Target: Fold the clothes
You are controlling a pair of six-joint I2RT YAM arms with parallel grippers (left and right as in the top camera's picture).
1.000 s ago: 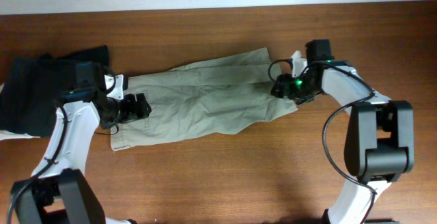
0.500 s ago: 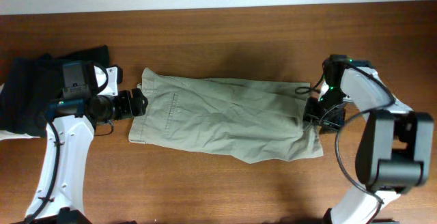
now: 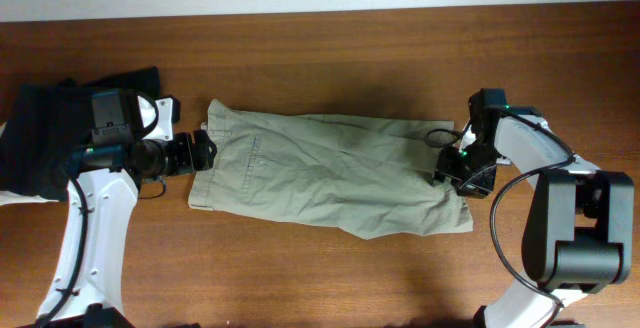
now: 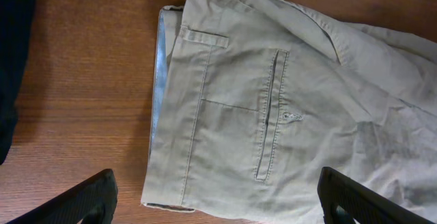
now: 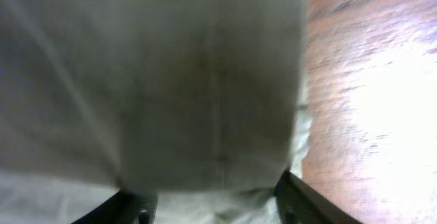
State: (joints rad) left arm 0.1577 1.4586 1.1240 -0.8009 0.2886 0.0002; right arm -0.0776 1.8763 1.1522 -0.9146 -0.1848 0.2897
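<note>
Table [image 3: 320, 278]: bare wood nearest the arm bases. Shorts [image 3: 320, 178] lie flat across mid-table, waistband to 9 o'clock, leg hems to 3, some wrinkles.

L gripper [image 3: 200, 153] sits just off the waistband edge at 9. Its fingers [image 4: 89, 197] are spread wide w/ nothing betw. them. L wrist view shows the pale blue lining [image 4: 160, 80], a belt loop [image 4: 205, 38] and a buttoned welt pocket [image 4: 273, 115].

R gripper [image 3: 450, 171] is over the hem end at 3. Its fingers [image 5: 300, 200] are part-way apart, w/ blurred cloth filling the view right against them.

Farther off, at 9–10, a dark garment pile [image 3: 40, 138] sits at the table edge, apart from the shorts.
</note>
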